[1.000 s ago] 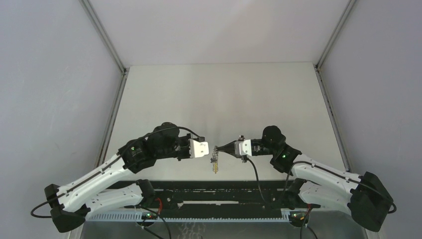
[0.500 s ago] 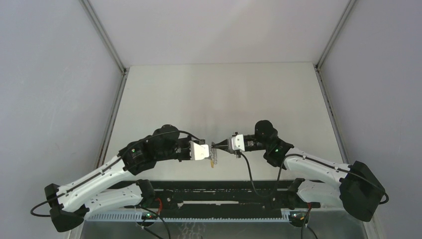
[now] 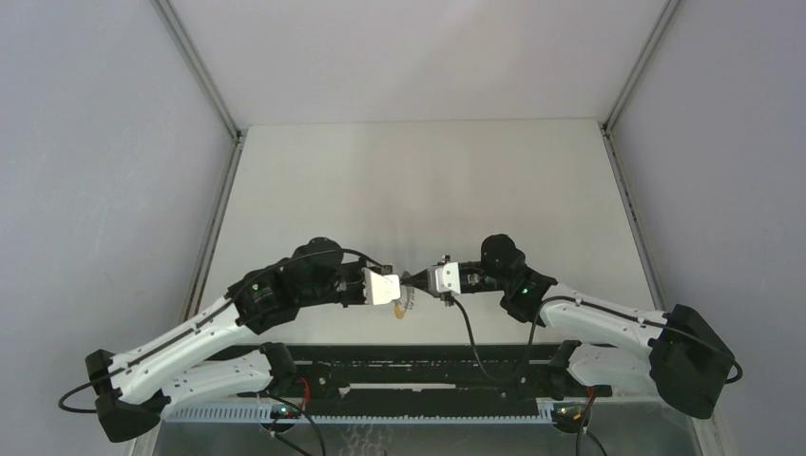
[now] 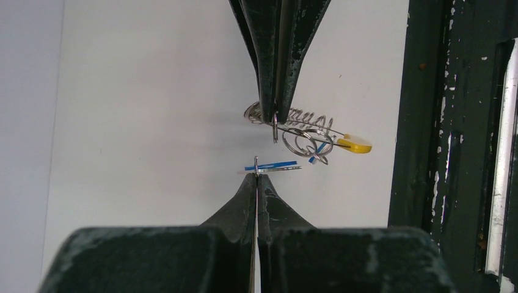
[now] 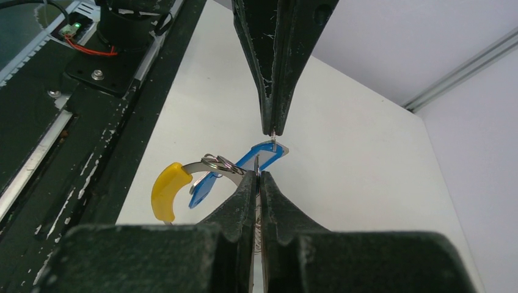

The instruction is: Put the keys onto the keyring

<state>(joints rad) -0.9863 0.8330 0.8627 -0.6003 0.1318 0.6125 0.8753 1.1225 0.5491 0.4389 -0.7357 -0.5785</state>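
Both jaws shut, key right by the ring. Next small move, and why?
Probably nudge the left jaws' key toward the keyring held in the right jaws, aiming its head at the wire: the left wrist view shows a small gap between them, key not yet threaded.

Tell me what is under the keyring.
Below the jagged silver metal keyring with yellow section hangs a small blue-headed key, over the white table. The right gripper covers the ring's clamped part.

Left arm and right arm tip to tip, jaws closed
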